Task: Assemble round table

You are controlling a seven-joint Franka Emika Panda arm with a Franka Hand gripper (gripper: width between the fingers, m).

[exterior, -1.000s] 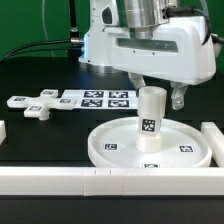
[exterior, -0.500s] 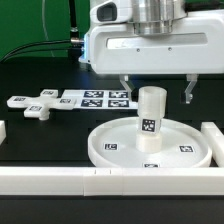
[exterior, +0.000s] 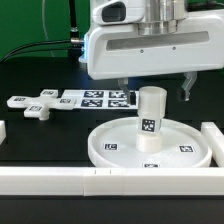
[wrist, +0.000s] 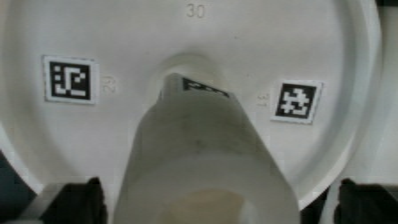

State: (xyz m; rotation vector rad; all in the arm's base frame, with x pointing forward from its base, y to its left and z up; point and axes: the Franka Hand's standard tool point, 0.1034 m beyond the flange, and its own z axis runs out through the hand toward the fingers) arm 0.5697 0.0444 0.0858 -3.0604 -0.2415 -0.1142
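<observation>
The large round rimmed disc [exterior: 185, 150] lies flat on the black table. The short cylindrical leg [exterior: 150, 120] stands upright on its central hub. My gripper [exterior: 155, 90] hangs right above the leg's top, open, with one finger on each side and neither touching it. In the wrist view the leg [wrist: 210, 140] rises between the dark fingertips [wrist: 80, 200] of the gripper [wrist: 222, 205], and the disc [wrist: 196, 40] with two tags lies below. The small cross-shaped foot [exterior: 38, 104] lies on the table at the exterior view's left.
The marker board [exterior: 100, 98] lies behind the disc. A long white bar [exterior: 60, 180] runs along the front edge. Another bar [exterior: 212, 135] stands at the exterior view's right, and a short piece [exterior: 3, 130] at its left.
The fingers have stayed wide apart. The hand has turned. The leg stays upright on the disc.
</observation>
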